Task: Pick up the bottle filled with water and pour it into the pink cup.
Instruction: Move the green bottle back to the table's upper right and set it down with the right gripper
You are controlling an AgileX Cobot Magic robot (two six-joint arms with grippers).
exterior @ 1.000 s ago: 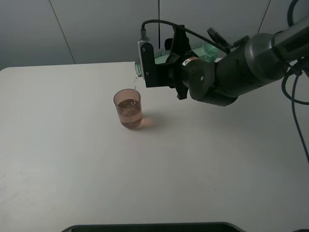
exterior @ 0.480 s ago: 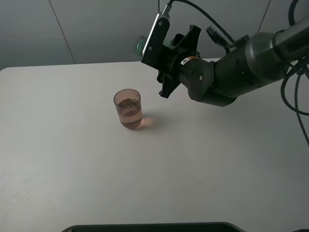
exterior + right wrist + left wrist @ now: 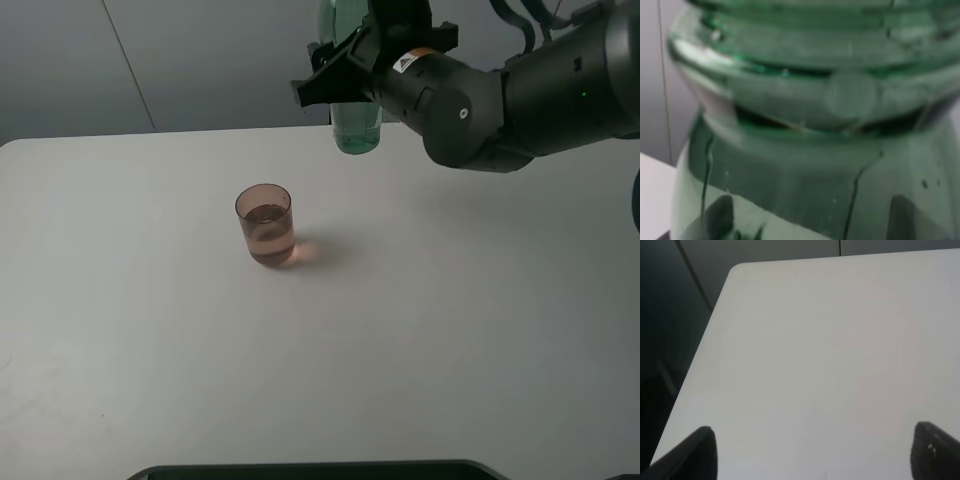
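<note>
The right gripper (image 3: 372, 68) clamps the bottle (image 3: 357, 135) upright above the table (image 3: 450, 330), the pink cup (image 3: 266, 225) holding water below it; pouring looks finished, so setting the bottle down comes next.

The slim see-through green plastic bottle (image 3: 356, 125) is upright between the right fingers (image 3: 330, 82), above the white worktop (image 3: 400, 330); the small pinkish plastic cup (image 3: 266, 224) stands below, left and forward of them.

The right arm (image 3: 500, 100) is a bulky, rounded dark grey housing with a small white-and-orange label (image 3: 408, 62) near its wrist and black cables (image 3: 512, 12) looping above. The left gripper (image 3: 812, 460) shows two matte black, rounded fingertips (image 3: 692, 455).
</note>
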